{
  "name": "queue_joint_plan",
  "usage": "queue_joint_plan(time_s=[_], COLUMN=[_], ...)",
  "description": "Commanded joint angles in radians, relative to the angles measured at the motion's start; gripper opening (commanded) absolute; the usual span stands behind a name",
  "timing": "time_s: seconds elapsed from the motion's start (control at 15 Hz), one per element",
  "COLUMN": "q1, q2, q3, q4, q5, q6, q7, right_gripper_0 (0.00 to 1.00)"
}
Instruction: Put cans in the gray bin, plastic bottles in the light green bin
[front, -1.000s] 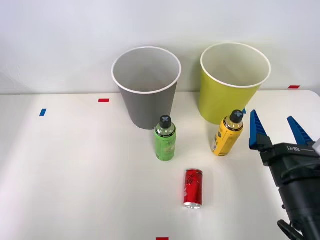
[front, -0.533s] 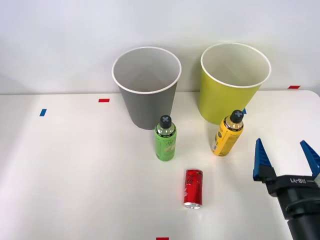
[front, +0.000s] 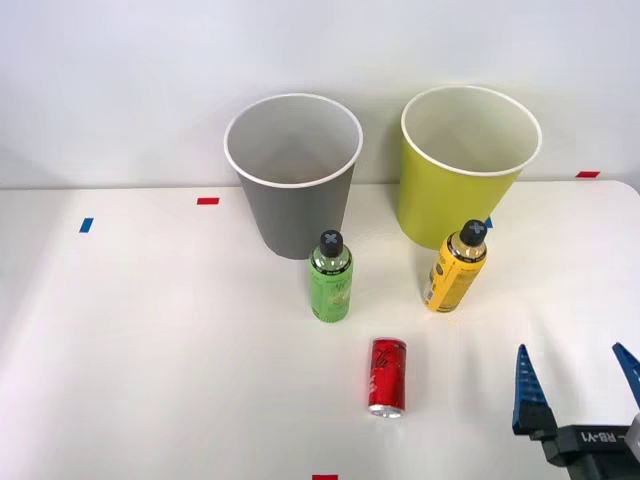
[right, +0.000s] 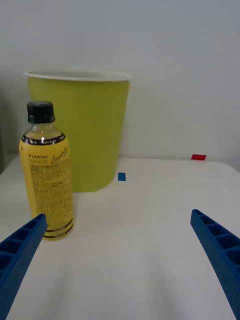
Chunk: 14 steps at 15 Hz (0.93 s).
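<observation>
The yellow bottle (front: 456, 267) stands upright on the desk (front: 150, 350), ahead of the pincer (front: 578, 385) and toward its left finger, with the light green bin (front: 468, 160) just behind it; in the wrist view the same bottle (right: 47, 172) stands beside the left finger (right: 20, 250), outside the gap, with the bin (right: 82, 130) behind. The green bottle (front: 330, 280) stands farther to the pincer's left, in front of the gray bin (front: 292, 170), and the red can (front: 387, 375) lies on its side on the desk, level with the pincer's fingertips and well to their left. The likely fault from here is a sideways knock: the bottle is tall and narrow, so a straight advance would probably bring the left finger against its side and tip it rather than enclose it. A grip high near the black cap (right: 39, 111) could also let the bottle swing. The lying can may roll if brushed. The pincer is spread wide, holds nothing, touches nothing, and sits well apart from every object.
</observation>
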Motion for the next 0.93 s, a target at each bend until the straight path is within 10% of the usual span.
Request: queue_joint_plan(time_s=[0.07, 0.93], q1=[0.038, 0.19], q2=[0.01, -0.036], q3=[-0.002, 0.136], q4=[0.084, 0.205], q5=[0.031, -0.082], q6=[-0.123, -0.263], q7=[0.024, 0.293], right_gripper_0=[1.0, 1.0])
